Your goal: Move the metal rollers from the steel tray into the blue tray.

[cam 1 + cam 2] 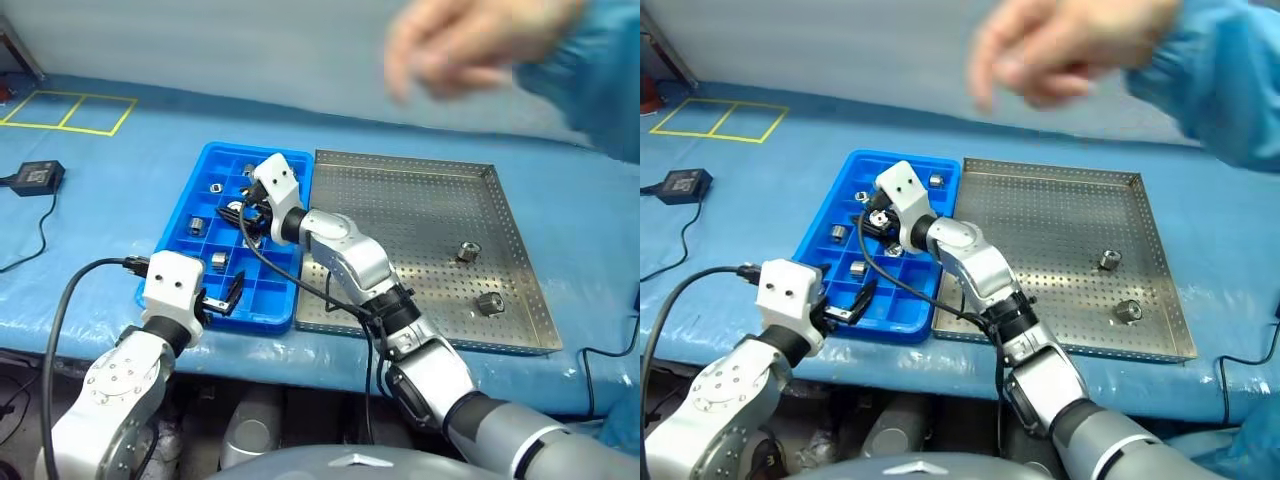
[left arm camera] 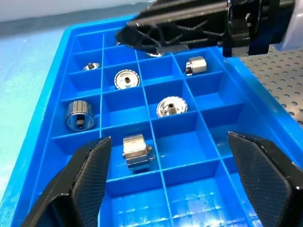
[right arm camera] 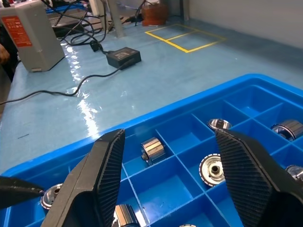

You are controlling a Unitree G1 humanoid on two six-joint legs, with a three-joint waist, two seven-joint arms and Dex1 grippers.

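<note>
At the far left of the light-blue table cover (image 1: 120, 190) a small black power adapter (image 1: 36, 176) lies with its cable trailing toward the near edge, beside a yellow taped rectangle (image 1: 70, 110). Next comes the left gripper (image 1: 222, 298), hovering over the near end of the blue tray (image 1: 215, 318) with its two black fingers (image 2: 90, 182) spread wide and nothing between them; its wrist view looks down into the grid, where one roller lies on its side in the compartment just ahead of the fingers (image 2: 136, 152). The blue tray holds several metal rollers (image 1: 219, 260), each in its own square compartment, some lying on their sides and some standing on end with the centre hole up. The right gripper (image 1: 252, 212) reaches across from the right and hangs over the middle of the blue tray, above the compartments; its jaws stand apart and empty, with rollers visible in the cells below and beyond them in the right wrist view (image 3: 153, 150). Touching the blue tray's right side is the steel tray (image 1: 400, 180), its perforated floor bare but for two rollers near its right rim, one (image 1: 467, 251) a little farther back than the other (image 1: 488, 304). Above the steel tray's far edge a person's blurred hand (image 1: 470, 45) in a blue sleeve (image 1: 590, 75) hangs in the air.
</note>
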